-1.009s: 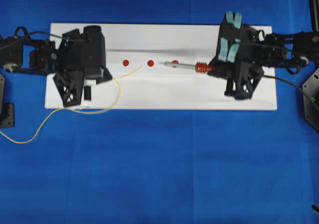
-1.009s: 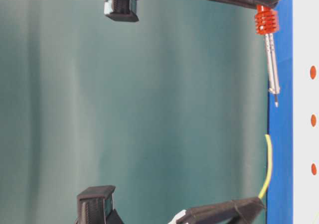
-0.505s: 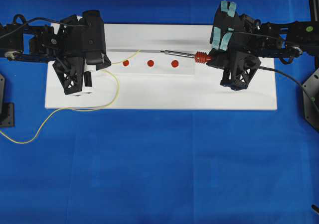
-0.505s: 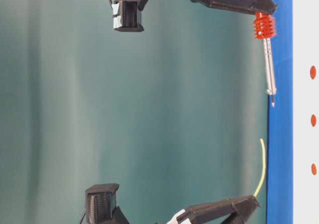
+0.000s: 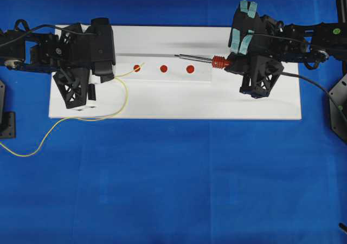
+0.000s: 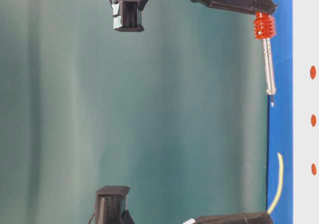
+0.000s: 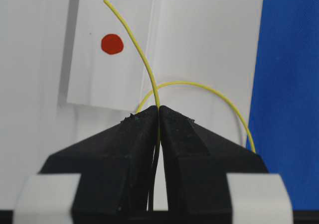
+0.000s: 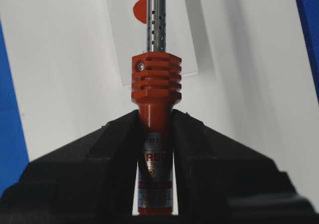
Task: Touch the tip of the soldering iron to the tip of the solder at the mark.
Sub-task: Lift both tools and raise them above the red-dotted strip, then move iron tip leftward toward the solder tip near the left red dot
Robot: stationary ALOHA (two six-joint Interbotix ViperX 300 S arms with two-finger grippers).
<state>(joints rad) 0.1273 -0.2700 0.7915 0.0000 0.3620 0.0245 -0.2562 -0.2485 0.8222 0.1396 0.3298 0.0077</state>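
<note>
Holding is confirmed at both ends. The left gripper [image 7: 159,115] is clamped on the thin yellow solder wire [image 5: 126,94], whose free end rises from the jaws and is seen just beside the left-most red round mark [image 5: 136,68]. The rest of the wire loops over the front-left part of the white rectangular board [image 5: 162,106] and trails off its front edge onto the blue table cover [image 5: 173,184].

The right gripper [image 8: 155,122] is closed around the orange-red handle of the pen-shaped soldering iron with ribbed red collar and perforated silver shaft [image 5: 203,61]. The iron is held roughly level above the board, its shaft pointing toward the left edge, with the tip beyond the right-most of the three marks, near the board's rear edge. In the table-level view the iron's point [image 6: 271,103] and the solder's end [image 6: 279,156] are well apart and neither is seen to touch the board.

The step in hand is judged to be the approach: both tools are gripped, but the tips are not yet joined. Which mark is meant cannot be told. The next move is judged to call for both tips being brought over one mark and lowered together, with fine alignment, since the wire is limp and easily deflected.
</note>
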